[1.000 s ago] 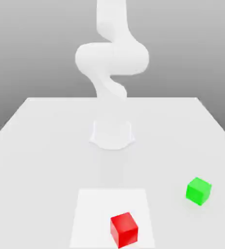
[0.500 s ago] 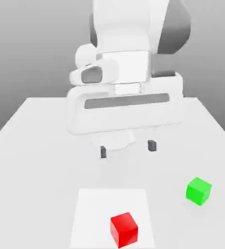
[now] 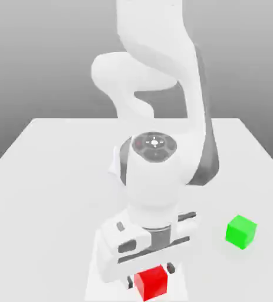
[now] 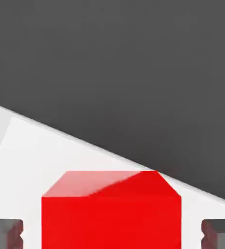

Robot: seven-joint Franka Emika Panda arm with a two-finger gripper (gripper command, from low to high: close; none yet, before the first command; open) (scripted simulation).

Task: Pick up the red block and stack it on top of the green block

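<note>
Hand (image 3: 149, 277) sits low over the near edge of the table (image 3: 50, 177), its two dark fingertips (image 4: 6, 232) spread wide on either side of the red block (image 3: 151, 282), with a clear gap between each pad and the block's faces. So the fingers are open and grip nothing yet. The red block rests on the table, squarely between the fingers in the hand view. The green block (image 3: 241, 231) stands apart from it toward the exterior view's right, untouched and with nothing on top. By my reading the approach is done and the task is at an early stage: closing on the red block, lifting it, carrying it across and setting it on the green block all remain.
</note>
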